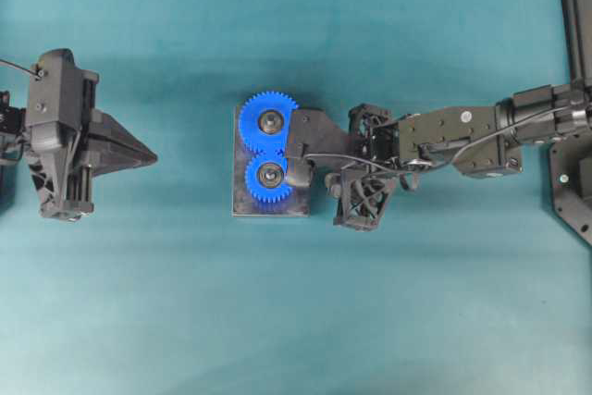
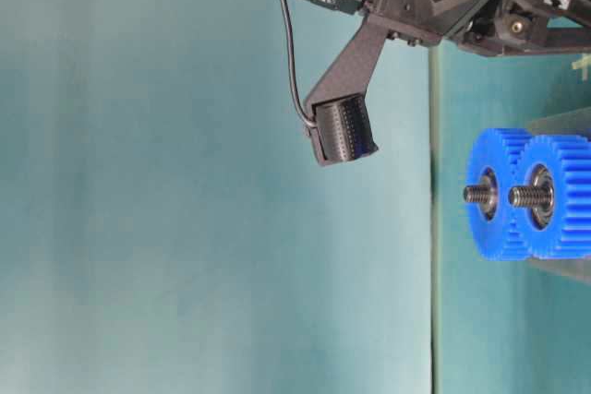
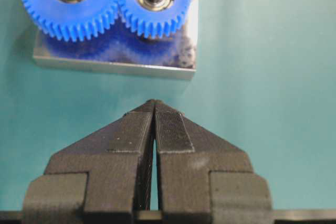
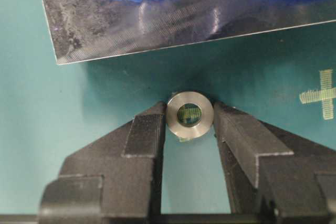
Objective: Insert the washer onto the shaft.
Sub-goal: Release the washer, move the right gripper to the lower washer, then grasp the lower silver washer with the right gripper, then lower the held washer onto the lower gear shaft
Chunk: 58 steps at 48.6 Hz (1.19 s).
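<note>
A small steel washer [image 4: 202, 109] sits between the tips of my right gripper [image 4: 190, 116], and both fingertips touch its rim. The gripper is shut on the washer, just short of the metal base plate's [image 4: 157, 24] near edge. From overhead, my right gripper [image 1: 298, 150] hangs over the plate's right side, beside two meshed blue gears [image 1: 268, 147]. A threaded shaft stands in each gear's centre [image 1: 270, 120] [image 1: 270, 174], also seen from table level [image 2: 474, 194] [image 2: 520, 196]. My left gripper [image 1: 148, 156] [image 3: 154, 103] is shut on nothing, left of the plate.
The plate [image 1: 242, 203] with the gears lies mid-table on a teal surface. A green cross mark [image 4: 323, 95] is on the table right of my right fingers. Black frame parts [image 1: 573, 173] stand at the table's right edge.
</note>
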Each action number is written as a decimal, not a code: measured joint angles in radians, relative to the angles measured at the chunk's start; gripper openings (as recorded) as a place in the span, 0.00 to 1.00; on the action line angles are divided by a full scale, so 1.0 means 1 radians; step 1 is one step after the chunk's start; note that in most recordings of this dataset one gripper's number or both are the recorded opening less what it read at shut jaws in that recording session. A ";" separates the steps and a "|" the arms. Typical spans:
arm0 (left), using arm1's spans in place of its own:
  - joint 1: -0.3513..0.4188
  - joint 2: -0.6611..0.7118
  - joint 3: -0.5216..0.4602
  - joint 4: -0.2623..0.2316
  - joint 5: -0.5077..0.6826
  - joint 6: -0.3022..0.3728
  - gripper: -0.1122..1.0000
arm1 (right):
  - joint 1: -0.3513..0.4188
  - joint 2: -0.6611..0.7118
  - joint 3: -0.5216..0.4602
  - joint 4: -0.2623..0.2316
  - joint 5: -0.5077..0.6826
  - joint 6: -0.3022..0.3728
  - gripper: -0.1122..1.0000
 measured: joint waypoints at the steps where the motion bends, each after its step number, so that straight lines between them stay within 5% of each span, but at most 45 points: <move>1: 0.000 0.000 0.002 0.002 0.000 0.000 0.10 | 0.000 -0.002 0.000 0.000 0.005 0.000 0.39; 25: 0.000 0.000 0.000 0.002 0.000 0.000 0.10 | 0.035 -0.117 -0.112 -0.049 0.236 0.000 0.39; 42: 0.000 0.000 0.000 0.002 0.000 0.000 0.10 | 0.046 -0.084 -0.281 -0.061 0.258 -0.041 0.39; 58: -0.008 0.000 0.000 0.002 0.002 0.000 0.10 | 0.043 -0.002 -0.370 -0.138 0.311 -0.052 0.39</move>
